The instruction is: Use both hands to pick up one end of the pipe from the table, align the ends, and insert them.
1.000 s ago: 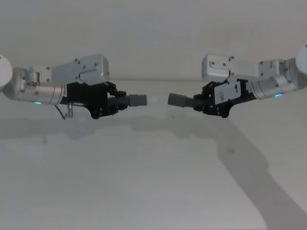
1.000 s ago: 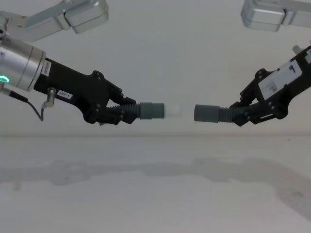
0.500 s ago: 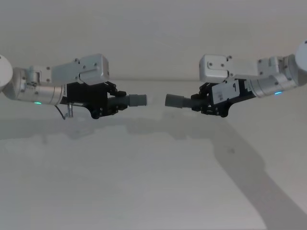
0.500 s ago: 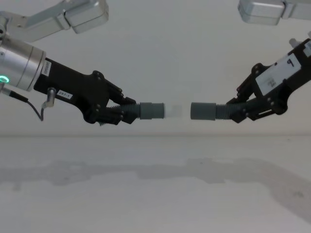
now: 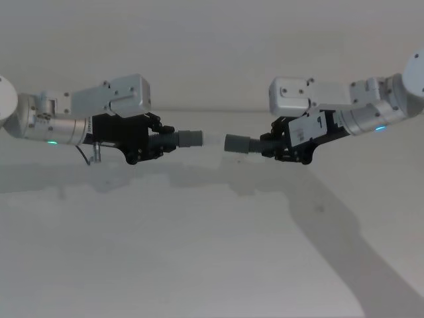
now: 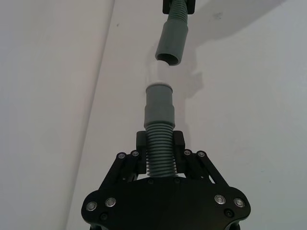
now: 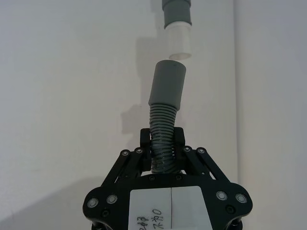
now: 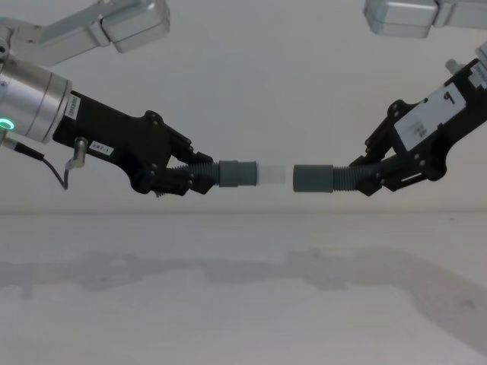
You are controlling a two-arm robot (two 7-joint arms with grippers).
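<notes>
My left gripper (image 5: 157, 141) (image 8: 195, 176) (image 6: 160, 152) is shut on the corrugated part of one pipe piece above the table (image 5: 199, 252). Its grey cuff (image 8: 237, 174) (image 6: 159, 105) ends in a white tip (image 8: 273, 175) (image 7: 178, 40) pointing toward the other arm. My right gripper (image 5: 269, 143) (image 8: 367, 177) (image 7: 162, 143) is shut on the second pipe piece, whose open grey cuff (image 8: 312, 179) (image 7: 168, 88) (image 6: 171, 45) faces the white tip. The two ends stand roughly in line, a narrow gap apart, not touching. The rest of each pipe is hidden behind the grippers.
The white table (image 8: 228, 304) stretches below both arms, carrying only their shadows. A pale wall rises behind it.
My right gripper has carried its cuff leftward toward the white tip, narrowing the gap. The left arm has stayed still.
</notes>
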